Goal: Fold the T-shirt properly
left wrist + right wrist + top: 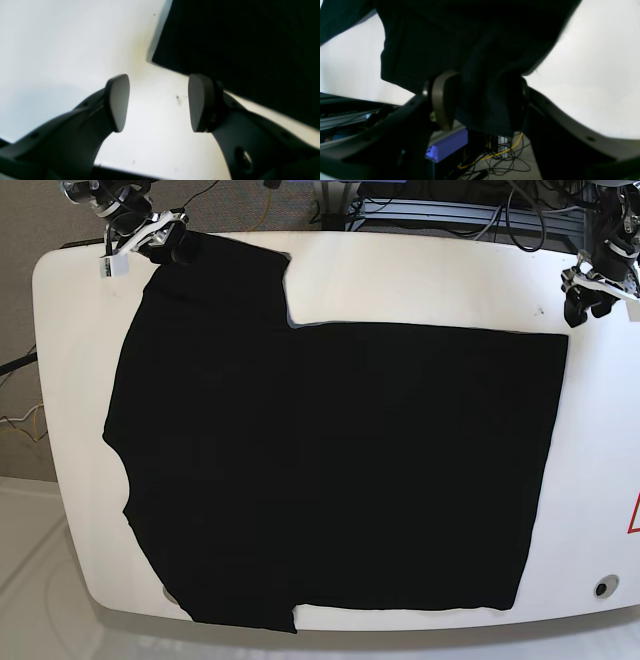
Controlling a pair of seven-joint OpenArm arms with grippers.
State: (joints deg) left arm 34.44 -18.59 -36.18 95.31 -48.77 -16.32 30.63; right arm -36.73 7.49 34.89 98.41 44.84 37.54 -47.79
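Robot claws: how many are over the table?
2. The right gripper is at the far-left corner, open above the T-shirt; the left gripper hovers open at the far-right corner of the table.

No legible text, seemingly.

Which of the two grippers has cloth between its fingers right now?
Neither: the right gripper is open above the black cloth T-shirt. The left gripper hangs open over bare white table.
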